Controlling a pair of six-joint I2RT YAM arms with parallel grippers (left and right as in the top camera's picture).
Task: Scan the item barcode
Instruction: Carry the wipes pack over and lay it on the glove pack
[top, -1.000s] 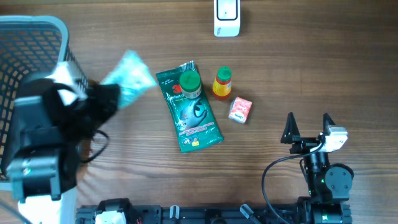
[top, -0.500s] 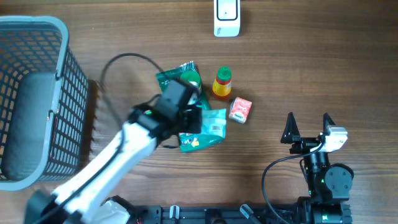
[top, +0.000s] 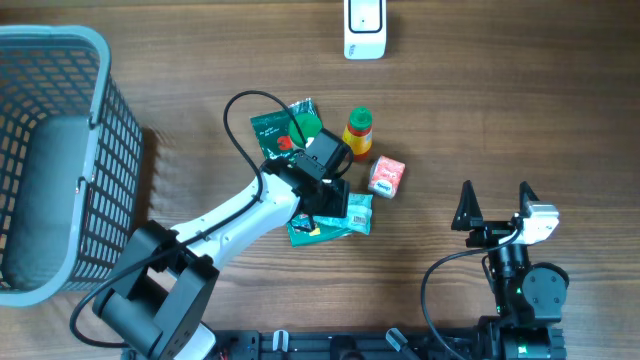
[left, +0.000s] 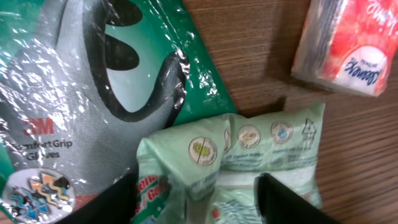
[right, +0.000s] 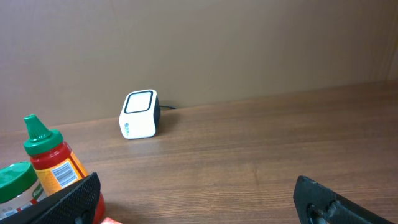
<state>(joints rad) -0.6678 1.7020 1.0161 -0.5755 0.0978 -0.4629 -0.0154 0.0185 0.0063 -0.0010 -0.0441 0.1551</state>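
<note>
Left wrist shows 3M Grip Gloves pack (left: 93, 93), Kleenex tissues (left: 348, 50), icon-printed green pouch (left: 249, 155).

Bystanders on your wooden table (top: 520, 110)

At the far left you have a grey-blue mesh basket (top: 115, 150), standing well apart from everything else. In the middle lies a green packet of 3M grip gloves (left: 93, 93), flat on the wood, and a green-lidded jar (top: 304, 125) shows over its far end. Just right of that jar you see a red sauce bottle with a green cap (top: 357, 133), standing upright. On the near side of the bottle and a little to the right, a small red-and-white tissue pack (top: 386, 176) lies flat, clear of the glove packet. You can see that it does not touch the bottle.
</note>
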